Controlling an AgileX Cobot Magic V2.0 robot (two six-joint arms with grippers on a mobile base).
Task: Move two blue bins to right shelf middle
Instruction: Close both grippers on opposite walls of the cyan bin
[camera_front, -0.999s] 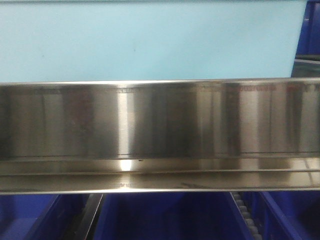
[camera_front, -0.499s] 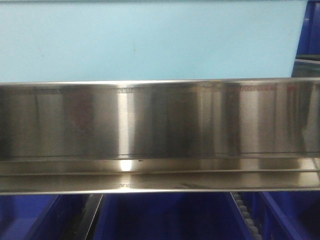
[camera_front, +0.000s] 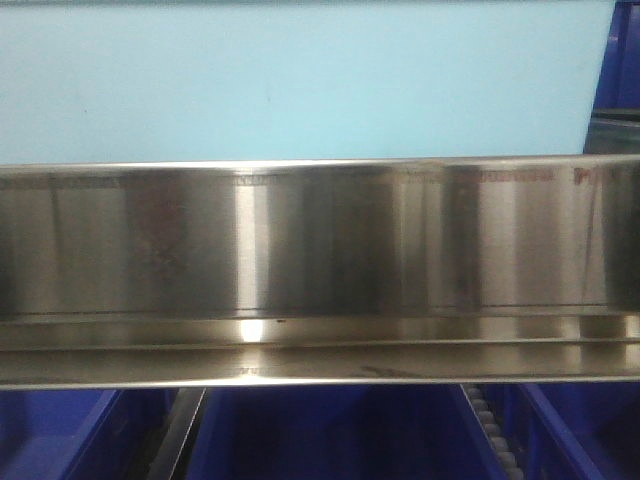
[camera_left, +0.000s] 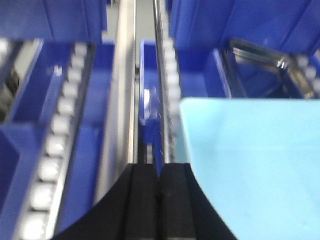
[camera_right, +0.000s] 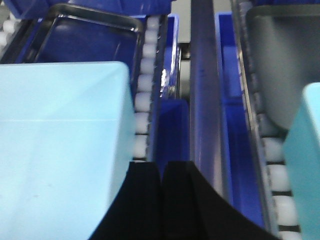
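Two grippers: each wrist view looks down a shelf lane, with that arm's own black fingers at the bottom edge.
Left gripper (camera_left: 160, 172): the fingers are pressed together with only a thin seam between them and nothing pinched. They point along a steel divider (camera_left: 125, 100) between two lanes.
Right gripper (camera_right: 161, 170): the fingers are likewise pressed together and pinch nothing. They point along a dark upright strip between lanes.
First pale blue bin (camera_left: 250, 170): it sits just to the right of the left gripper. In the right wrist view it sits just to the left of the right gripper (camera_right: 60, 150), so it lies between the two. I cannot tell whether either gripper touches its wall.
Second pale blue bin (camera_right: 306, 145): only a corner shows at the right edge of the right wrist view. It is beyond a roller track and well apart from the right gripper.
Front view: a pale blue wall (camera_front: 300, 80) fills the upper part, directly above the steel rail (camera_front: 320, 250). I cannot tell which bin it belongs to.
Roller tracks (camera_left: 57, 125): rows of white rollers run along the lanes and edge the first pale blue bin in the right wrist view (camera_right: 142, 105).
Dark blue bins (camera_front: 330, 435): they sit beneath the steel rail, side by side along the lower shelf.
Grey bin (camera_right: 285, 60): it is in the far right lane, behind the second pale blue bin.
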